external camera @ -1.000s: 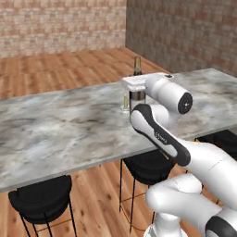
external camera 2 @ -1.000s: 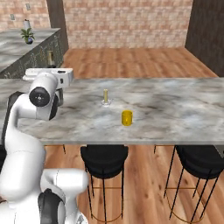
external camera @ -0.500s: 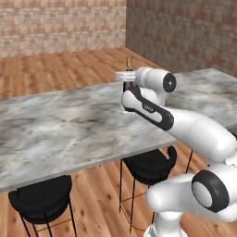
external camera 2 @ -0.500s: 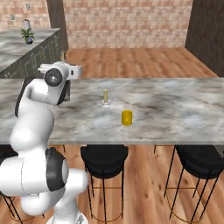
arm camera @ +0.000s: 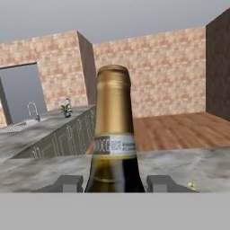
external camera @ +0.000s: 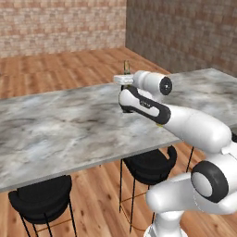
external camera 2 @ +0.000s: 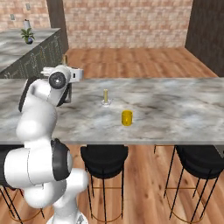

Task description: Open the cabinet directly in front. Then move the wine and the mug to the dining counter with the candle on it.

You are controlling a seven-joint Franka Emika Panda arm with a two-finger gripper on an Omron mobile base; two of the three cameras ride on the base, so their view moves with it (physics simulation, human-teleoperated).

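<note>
Wine (arm camera: pixel 114 134) between end effector (arm camera: pixel 115 183) fingers, over dining counter (external camera 2: pixel 175 100).

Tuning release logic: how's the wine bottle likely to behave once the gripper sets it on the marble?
The wine looks tall and slim with a narrow neck, so probably tippy if nudged sideways. Smooth glass between the fingers may slip. It reads rigid and likely fragile on the hard dining counter.

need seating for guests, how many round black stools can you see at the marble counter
3 by the right base view: one round black stool under the counter's middle, one at right, one partly behind the arm at left. More may be hidden.
</note>
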